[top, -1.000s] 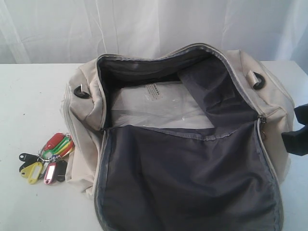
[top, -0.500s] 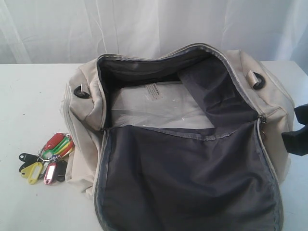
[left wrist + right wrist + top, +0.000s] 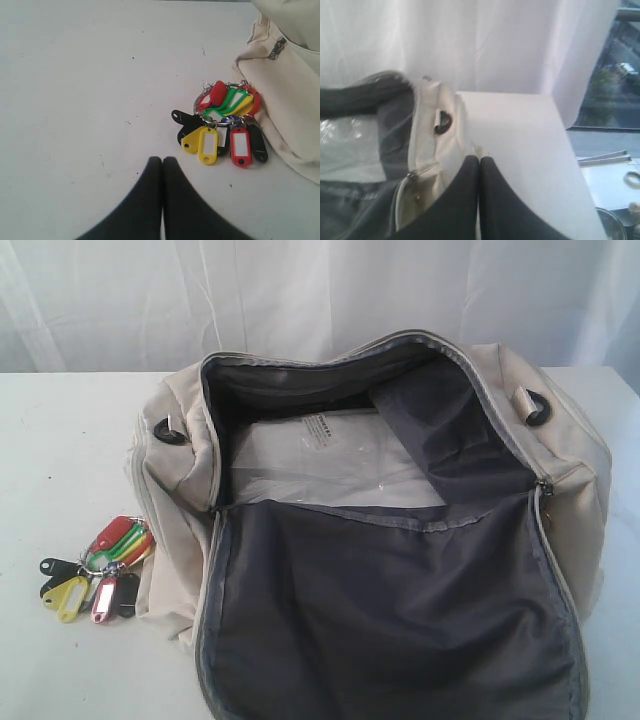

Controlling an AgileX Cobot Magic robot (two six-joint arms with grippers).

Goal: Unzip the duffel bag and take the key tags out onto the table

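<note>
Item: one duffel bag [image 3: 400, 590], unzipped, on the table [image 3: 60, 440]. Item: one bunch of key tags [image 3: 220, 125], out on the table just left of the bag, fanned far-to-near; tags overlapped, uncounted. Your left gripper [image 3: 162, 159], fingers pressed together and empty, was the nearer, with the tags just ahead of it. Your right gripper [image 3: 479, 159], likewise closed and empty, was at the bag's right end.

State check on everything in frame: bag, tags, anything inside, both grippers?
duffel bag: unzipped, top flap folded open, grey lining showing.
key tags: out of the bag, lying on the table beside the bag's end, not held.
clear plastic packet: lying flat inside the bag.
left gripper: shut, empty, close to the tags but apart from them.
right gripper: shut, empty, at the bag's other end.
</note>
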